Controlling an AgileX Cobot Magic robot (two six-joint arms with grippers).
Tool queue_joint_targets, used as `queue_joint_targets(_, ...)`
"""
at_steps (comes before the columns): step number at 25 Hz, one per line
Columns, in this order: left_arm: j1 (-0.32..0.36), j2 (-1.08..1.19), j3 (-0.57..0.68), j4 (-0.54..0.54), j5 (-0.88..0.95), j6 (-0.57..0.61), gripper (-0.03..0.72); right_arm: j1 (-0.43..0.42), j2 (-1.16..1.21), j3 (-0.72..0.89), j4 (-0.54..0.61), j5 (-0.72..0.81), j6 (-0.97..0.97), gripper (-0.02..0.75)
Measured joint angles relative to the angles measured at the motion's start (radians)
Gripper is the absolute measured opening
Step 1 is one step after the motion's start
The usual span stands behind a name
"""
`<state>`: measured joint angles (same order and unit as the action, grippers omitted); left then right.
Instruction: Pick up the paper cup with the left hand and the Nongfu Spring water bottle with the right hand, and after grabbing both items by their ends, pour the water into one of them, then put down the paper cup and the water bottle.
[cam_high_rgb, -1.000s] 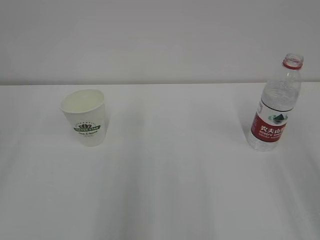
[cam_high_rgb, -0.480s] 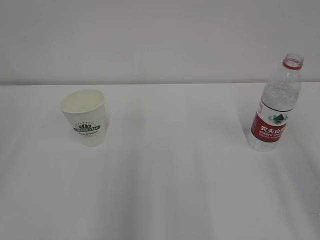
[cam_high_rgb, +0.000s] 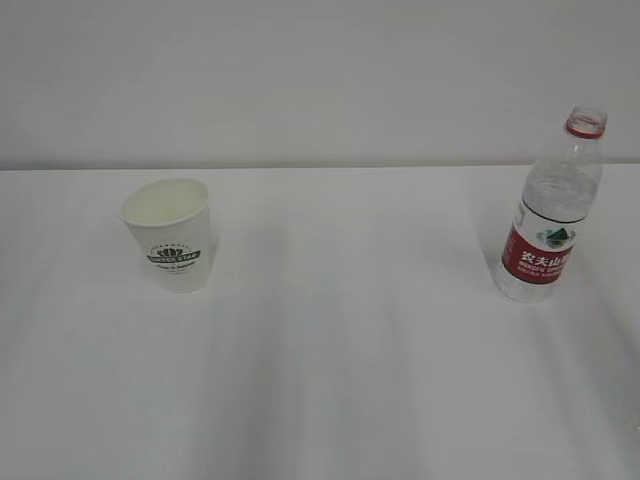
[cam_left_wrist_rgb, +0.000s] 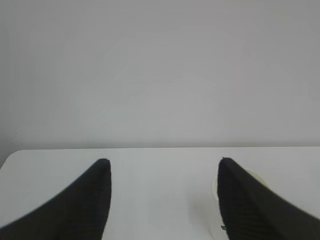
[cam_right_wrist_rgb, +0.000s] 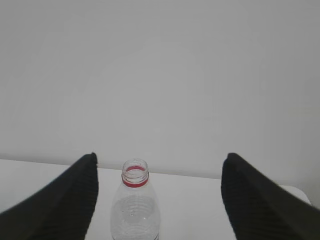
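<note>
The paper cup (cam_high_rgb: 168, 234) is standing upright on the left of the white tabletop (cam_high_rgb: 340, 340), and the Nongfu Spring water bottle (cam_high_rgb: 550, 210) is standing uncapped well apart on the right. The left gripper (cam_left_wrist_rgb: 162, 192) is hovering with its jaws apart, the cup peeking behind one finger. The right gripper (cam_right_wrist_rgb: 160, 192) is gaping wide, framing the bottle's neck and holding nothing.

Small white tapered paper cup (cam_high_rgb: 170, 235), matt, cream inside; clear ribbed plastic bottle (cam_high_rgb: 549, 215), glossy, with red printed label; smooth matt white surface (cam_high_rgb: 340, 350); black ribbed fingers (cam_right_wrist_rgb: 260, 200), matt.
</note>
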<state>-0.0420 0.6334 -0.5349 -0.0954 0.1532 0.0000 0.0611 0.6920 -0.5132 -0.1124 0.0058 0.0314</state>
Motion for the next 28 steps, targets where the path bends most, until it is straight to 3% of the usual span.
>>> queue_joint_targets(12, 0.0, 0.014, 0.0, 0.026, -0.048, 0.0, 0.473, 0.0, 0.024, 0.0, 0.0, -0.049, 0.014, 0.58)
queue_joint_targets(21, 0.0, 0.245, 0.0, 0.069, -0.175, 0.0, 0.472, 0.0, 0.063, 0.0, 0.0, -0.103, 0.016, 0.581)
queue_joint_targets(28, -0.002, 0.366, 0.0, 0.011, -0.315, 0.0, 0.471, 0.0, 0.168, 0.0, 0.0, -0.184, 0.018, 0.58)
